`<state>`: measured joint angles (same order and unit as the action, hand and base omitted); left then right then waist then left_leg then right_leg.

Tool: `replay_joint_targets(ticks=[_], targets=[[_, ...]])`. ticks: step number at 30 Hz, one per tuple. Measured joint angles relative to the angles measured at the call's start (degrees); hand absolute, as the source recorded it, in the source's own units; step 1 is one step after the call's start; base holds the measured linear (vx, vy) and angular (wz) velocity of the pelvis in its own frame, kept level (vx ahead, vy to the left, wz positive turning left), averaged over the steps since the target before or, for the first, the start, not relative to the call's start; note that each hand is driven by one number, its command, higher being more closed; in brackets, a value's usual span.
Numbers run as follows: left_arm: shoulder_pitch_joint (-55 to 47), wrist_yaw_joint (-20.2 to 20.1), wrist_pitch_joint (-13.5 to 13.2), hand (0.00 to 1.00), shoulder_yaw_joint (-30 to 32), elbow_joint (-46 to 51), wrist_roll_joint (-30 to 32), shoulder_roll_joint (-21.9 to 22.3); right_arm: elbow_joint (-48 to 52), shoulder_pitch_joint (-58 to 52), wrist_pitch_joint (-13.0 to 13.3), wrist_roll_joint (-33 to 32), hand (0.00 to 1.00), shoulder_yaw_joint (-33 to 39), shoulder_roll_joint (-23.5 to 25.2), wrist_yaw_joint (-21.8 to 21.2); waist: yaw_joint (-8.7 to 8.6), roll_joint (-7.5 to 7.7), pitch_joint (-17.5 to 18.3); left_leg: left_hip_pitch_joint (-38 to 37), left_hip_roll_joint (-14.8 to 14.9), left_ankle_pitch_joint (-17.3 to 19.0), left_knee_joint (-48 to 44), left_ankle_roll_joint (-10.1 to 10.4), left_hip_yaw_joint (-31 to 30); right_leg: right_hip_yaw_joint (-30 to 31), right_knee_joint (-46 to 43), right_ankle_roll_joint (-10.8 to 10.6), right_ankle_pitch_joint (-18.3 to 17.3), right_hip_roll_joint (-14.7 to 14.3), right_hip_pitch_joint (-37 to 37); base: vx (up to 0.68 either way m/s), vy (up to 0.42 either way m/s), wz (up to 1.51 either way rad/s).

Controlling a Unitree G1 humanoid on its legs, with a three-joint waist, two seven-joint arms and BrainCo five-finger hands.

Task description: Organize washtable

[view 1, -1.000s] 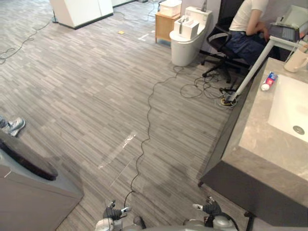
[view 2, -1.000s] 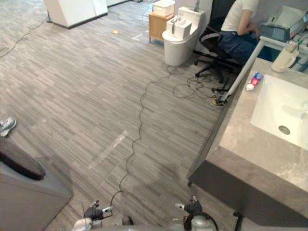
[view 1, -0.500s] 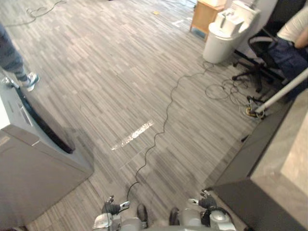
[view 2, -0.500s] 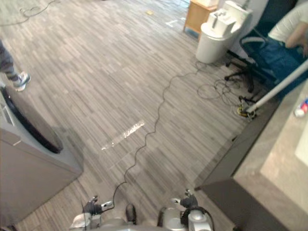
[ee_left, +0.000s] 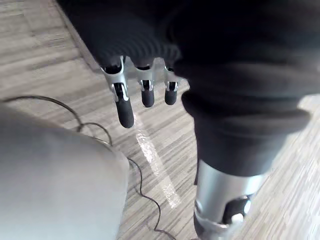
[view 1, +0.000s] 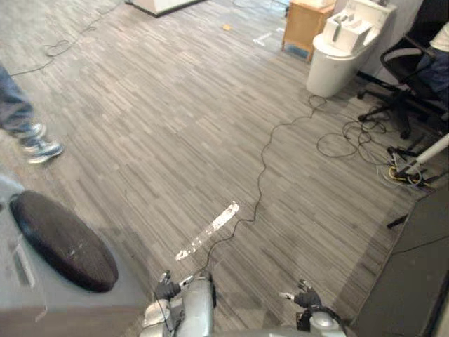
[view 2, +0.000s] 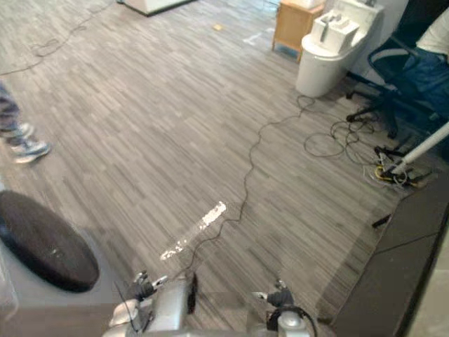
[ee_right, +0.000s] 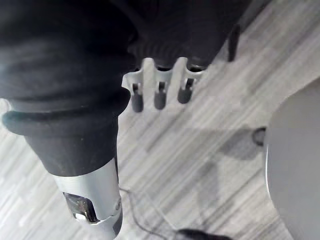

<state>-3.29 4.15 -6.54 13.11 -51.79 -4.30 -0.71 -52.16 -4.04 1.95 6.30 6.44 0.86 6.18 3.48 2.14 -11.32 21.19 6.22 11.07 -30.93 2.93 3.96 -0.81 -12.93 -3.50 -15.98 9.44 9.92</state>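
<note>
At the near edge of the eye views, the left hand (ee_left: 123,107) and right hand (ee_right: 159,97) hang low over the plank floor (view 1: 161,126). Both have loose, straight fingers, slightly parted, and hold nothing.

Just right of the right hand stands the washtable (view 1: 414,281). Its dark side panel faces the camera and neither hand touches it. A sliver of its pale top shows at the right edge of the right eye view.

On the near left, a dark round disc (view 1: 63,242) lies against a grey unit (view 1: 21,288). Further back on the left are a person's shoes (view 1: 36,144).

Midway on the right, a white pole (view 1: 429,149) slants down to the floor.

Far right, a white toilet (view 1: 335,63) carries an open-topped white box (view 1: 349,27) on its seat lid; I cannot tell what it holds. A wooden cabinet (view 1: 303,24) stands beside it. Further right, a seated person (view 1: 438,67) occupies a black chair (view 1: 401,67).
</note>
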Motion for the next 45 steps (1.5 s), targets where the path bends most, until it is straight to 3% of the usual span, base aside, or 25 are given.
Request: replay_joint_targets(ticks=[1,3,5,6,7,8,12,14,15,16,17,18,19,20,22,24,26,31,32,34,36,38,40,42,45], targets=[[0.0,0.0,-0.1,0.00,0.1,0.1,0.0,-0.3,0.1,-0.2,0.0,0.1,0.00,-0.3,0.7,0.0,0.14,0.97,0.3,-0.2,-0.1,1.2,-0.4,-0.2,0.9,1.0,-1.6,0.5,0.3,0.6,-1.2,0.40,0.363,-0.63],[0.2,0.1,0.2,0.00,0.3,-0.1,-0.1,-1.5,0.9,-0.3,0.1,1.1,0.00,-0.7,2.3,-0.3,0.45,2.93,0.3,-4.1,-0.1,4.0,-1.3,-2.7,5.3,3.9,-14.3,-1.5,3.4,2.4,-6.3,0.43,0.308,-0.71],[0.2,0.1,0.9,0.00,0.2,-1.1,-0.1,-1.8,1.3,-0.2,0.2,1.1,0.00,-0.8,2.6,-0.4,0.44,2.29,-0.1,-9.6,0.7,5.9,-0.3,-4.4,8.9,4.3,-27.6,-3.7,4.2,2.7,-11.4,0.42,0.241,-0.85],[0.1,0.2,1.1,0.00,0.1,-2.1,-0.1,-1.8,1.8,-0.2,0.4,1.2,0.00,-1.4,2.5,-0.8,0.35,2.17,-0.1,-13.5,1.0,6.5,1.7,-4.4,10.9,1.4,-34.1,-4.4,3.4,2.8,-14.6,0.30,0.135,-0.90],[0.1,0.3,1.1,0.00,0.1,-2.3,0.0,-1.8,1.9,-0.2,0.5,1.2,0.00,-2.1,2.4,-0.9,0.22,2.23,-0.1,-15.4,1.2,6.5,3.0,-4.5,12.1,-0.7,-36.1,-4.1,3.0,2.9,-16.0,0.27,0.079,-0.86],[0.0,0.3,1.1,0.00,-0.1,-2.6,0.0,-1.8,1.8,0.2,0.8,1.3,0.00,-3.2,2.3,-1.2,0.10,2.15,-0.1,-19.0,1.7,6.5,5.6,-4.4,14.6,-6.0,-36.8,-2.0,1.8,2.9,-18.2,0.21,0.029,-0.67],[-0.4,0.9,1.2,0.00,-0.9,-5.2,-0.1,-2.6,-0.8,2.8,1.4,2.5,0.00,-6.3,1.4,-1.3,-1.20,1.62,-0.1,-25.4,3.7,6.0,10.9,-3.4,21.4,-22.9,-24.6,0.9,0.6,2.4,-22.0,0.26,-0.014,-0.90],[-0.2,0.9,1.1,0.00,-2.0,-6.5,-0.1,-3.4,-2.1,3.9,1.5,2.9,0.00,-7.2,0.8,-1.4,-1.43,1.55,-0.2,-28.8,3.6,5.2,13.6,-2.1,24.7,-30.2,-11.6,5.2,5.3,0.3,-23.8,0.28,-0.051,-0.94],[-0.2,0.9,1.1,0.00,-2.0,-6.9,-0.1,-3.7,-2.2,3.9,1.5,3.0,0.00,-7.2,0.7,-1.4,-1.51,1.80,-0.1,-29.7,3.2,5.2,13.9,-1.7,24.7,-30.6,-8.3,6.3,8.3,-0.6,-23.7,0.33,-0.116,-0.71],[-0.4,0.9,1.1,0.00,-2.1,-6.9,-0.1,-4.2,-2.7,3.5,1.6,3.3,0.00,-7.2,0.7,-1.4,-1.65,2.83,0.1,-31.3,1.7,5.2,14.2,-1.2,24.3,-29.5,-5.0,10.0,15.7,-1.0,-23.4,0.34,-0.116,-0.72],[-0.4,0.9,1.2,0.00,-1.8,-7.5,-0.1,-3.8,-2.9,4.2,1.7,3.5,0.00,-7.0,-1.0,-1.5,-1.85,0.48,0.1,-33.3,2.9,5.6,14.2,0.6,22.9,-28.5,-7.0,11.1,14.9,-2.7,-22.7,0.40,-0.145,-0.76],[-1.1,0.7,1.2,0.00,-1.8,-7.4,0.4,-3.0,-2.8,4.0,1.8,3.5,0.00,-6.7,-2.0,-1.4,-2.79,-0.37,0.6,-33.5,3.5,4.5,12.4,2.3,21.6,-27.3,-6.7,10.8,12.4,-3.8,-22.1,0.31,-0.122,-0.71],[-1.3,0.8,1.2,0.00,-1.8,-7.4,0.4,-2.6,-2.8,4.1,1.8,3.5,0.00,-6.6,-2.6,-1.4,-2.97,-1.18,0.5,-32.9,4.4,4.4,9.9,2.5,20.8,-26.8,-6.5,10.7,11.8,-4.7,-21.8,0.29,-0.157,-0.69],[-1.3,0.8,1.2,0.00,-1.4,-7.2,0.5,-2.5,-3.0,3.8,1.7,3.5,0.00,-5.7,-3.7,-1.4,-2.93,-2.59,0.6,-29.3,7.8,3.2,-0.9,4.1,18.1,-25.2,-4.6,10.9,11.0,-7.6,-20.1,0.29,-0.151,-0.73],[-1.3,0.7,1.1,0.00,-0.6,-6.7,0.4,-2.2,-3.4,3.4,1.1,3.4,0.00,-4.6,-3.7,-1.3,-2.54,-3.07,0.4,-25.5,10.0,3.3,-12.1,4.7,14.2,-22.8,-1.5,11.1,10.9,-10.6,-16.7,0.28,-0.115,-0.79],[-1.8,0.8,1.0,0.00,1.0,-5.8,0.4,-1.9,-3.4,2.4,0.8,3.0,0.00,-3.3,-3.8,-1.1,-2.52,-2.36,0.0,-21.6,9.4,3.4,-18.8,4.7,10.8,-18.2,1.9,10.4,10.4,-13.3,-11.0,0.28,-0.062,-1.03],[-1.9,0.8,1.0,0.00,1.0,-4.8,0.3,-1.7,-3.7,2.3,0.5,2.8,0.00,-2.6,-3.8,-1.0,-2.42,-1.79,-0.2,-17.5,7.4,3.6,-16.8,4.4,8.8,-14.1,3.5,10.3,10.4,-14.3,-8.8,0.23,0.000,-1.22],[-1.9,0.9,0.4,0.00,1.0,-3.9,-0.1,-1.1,-3.7,1.8,0.2,2.8,0.00,-1.8,-3.6,-0.9,-1.61,-2.09,-0.2,-13.0,0.0,3.5,7.8,3.7,-3.8,-3.2,4.7,8.4,9.8,-14.9,-6.9,0.19,0.109,-1.22],[-1.9,0.9,0.4,0.00,1.1,-3.7,-0.1,-0.6,-3.5,1.1,0.2,2.8,0.00,-1.7,-3.7,-0.9,-0.92,-2.58,0.2,-13.2,0.3,0.3,10.4,2.8,-5.2,-0.6,4.4,7.5,9.2,-15.5,-6.7,0.25,0.186,-1.22],[-2.1,0.9,0.4,0.00,2.0,-3.1,-0.1,-0.1,-2.5,0.6,0.2,2.8,0.00,-1.8,-2.7,-0.9,-0.83,-2.38,0.7,-14.4,0.6,-2.4,10.1,0.2,-3.2,2.0,2.9,5.8,7.8,-15.4,-6.8,0.28,0.236,-0.94],[-2.1,0.9,0.4,0.00,2.6,-2.7,0.0,-0.1,-1.2,-0.4,0.3,2.8,0.00,-1.8,-1.8,-0.9,-0.85,-0.77,1.3,-15.1,0.2,-0.1,9.7,-1.1,0.0,4.1,0.3,3.5,5.2,-14.3,-7.7,0.28,0.249,-0.71],[-1.9,0.9,0.5,0.00,2.6,-2.7,0.0,0.0,-0.6,-0.9,0.2,2.9,0.00,-1.9,-1.0,-1.1,-0.60,0.66,1.6,-17.8,-0.7,2.1,10.2,-2.5,3.5,3.0,-9.4,0.1,2.8,-12.1,-11.3,0.27,0.247,-0.65],[-1.9,0.9,0.7,0.00,2.4,-2.8,0.1,0.0,0.2,-1.1,0.3,3.3,0.00,-1.9,-1.4,-1.3,-0.65,0.15,1.3,-20.2,-0.8,4.0,10.1,-3.3,5.2,0.6,-19.6,-2.8,2.3,-10.9,-15.4,0.19,0.170,-0.55],[-2.1,1.1,1.0,0.00,2.4,-3.0,0.2,0.0,1.2,-1.3,0.3,3.4,0.00,-2.0,-1.3,-1.3,-0.59,0.48,1.2,-24.8,-0.8,5.5,11.3,-4.1,7.9,-6.0,-30.6,-1.8,-0.2,-6.5,-19.9,0.20,0.110,-0.50],[-2.2,1.1,1.0,0.00,2.2,-3.5,0.2,0.0,1.6,-0.9,0.4,3.4,0.00,-1.9,-1.5,-1.3,-1.10,0.24,1.2,-28.4,0.3,5.7,15.4,-3.4,10.2,-15.3,-25.9,-0.3,-0.7,-2.1,-22.4,0.21,0.034,-0.30]])
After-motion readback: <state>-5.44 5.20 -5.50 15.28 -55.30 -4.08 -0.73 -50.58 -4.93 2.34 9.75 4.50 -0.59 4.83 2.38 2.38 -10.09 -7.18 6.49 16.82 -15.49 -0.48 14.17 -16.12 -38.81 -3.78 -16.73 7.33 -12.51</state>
